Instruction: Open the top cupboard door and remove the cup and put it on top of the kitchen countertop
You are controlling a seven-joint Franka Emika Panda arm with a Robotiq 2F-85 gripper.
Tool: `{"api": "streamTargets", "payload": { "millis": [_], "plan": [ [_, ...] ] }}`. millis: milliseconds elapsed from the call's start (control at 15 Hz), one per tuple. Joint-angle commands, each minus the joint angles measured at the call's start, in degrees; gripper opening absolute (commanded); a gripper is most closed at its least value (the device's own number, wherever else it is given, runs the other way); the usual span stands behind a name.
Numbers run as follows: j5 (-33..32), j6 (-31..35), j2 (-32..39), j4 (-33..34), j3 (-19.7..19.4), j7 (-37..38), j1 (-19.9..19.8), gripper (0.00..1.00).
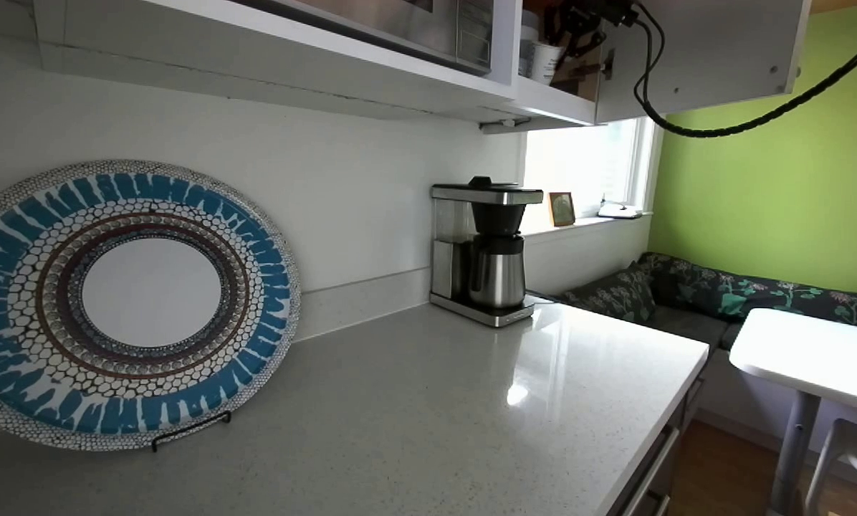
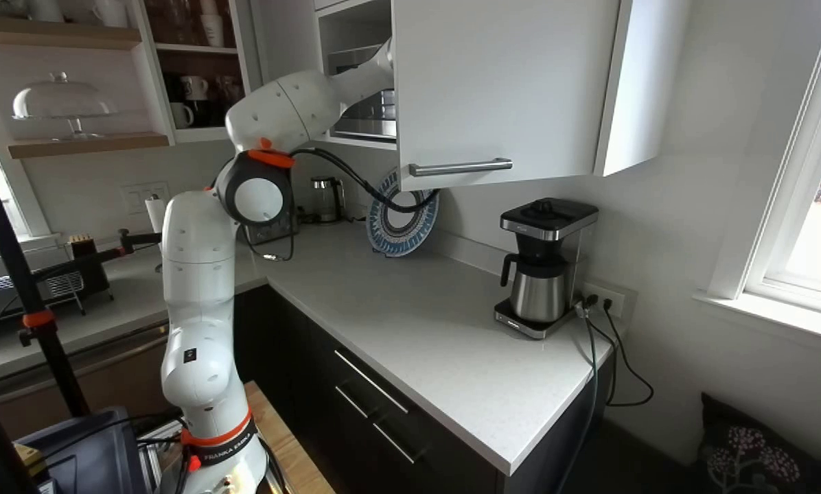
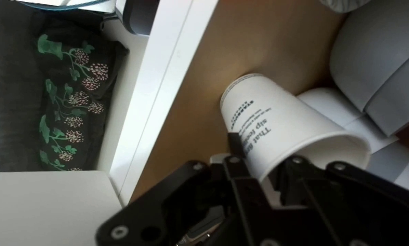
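The top cupboard door stands swung open; its inner face [image 1: 715,50] and its handled front [image 2: 506,89] show in the exterior views. The cup [image 3: 276,119], white paper with dark print, is inside the cupboard, near its front edge. It also shows in an exterior view [image 1: 545,63], leaning slightly. My gripper [image 3: 259,167] is closing on the cup's wall at the rim, one finger outside and one inside; the inner fingertip is hidden. I cannot tell whether the cup's base touches the shelf. A door hides the gripper in an exterior view. The kitchen countertop [image 1: 414,401] lies below.
More white containers [image 3: 372,54] stand beside the cup. The cabinet's white front frame [image 3: 156,95] runs close by. A coffee maker [image 1: 496,279] and a patterned round plate [image 1: 267,287] stand on the countertop. The arm's black cable [image 1: 722,132] hangs by the door.
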Motion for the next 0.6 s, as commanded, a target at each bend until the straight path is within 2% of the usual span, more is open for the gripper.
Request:
{"api": "streamTargets", "payload": {
  "millis": [0,533],
  "plan": [
    [3.0,-3.2,-0.1,1.8,0.2,-1.1,-0.7,0.00],
    [10.3,-4.2,-1.6,2.6,-0.1,-2.4,-3.5,0.01]
  ]
}}
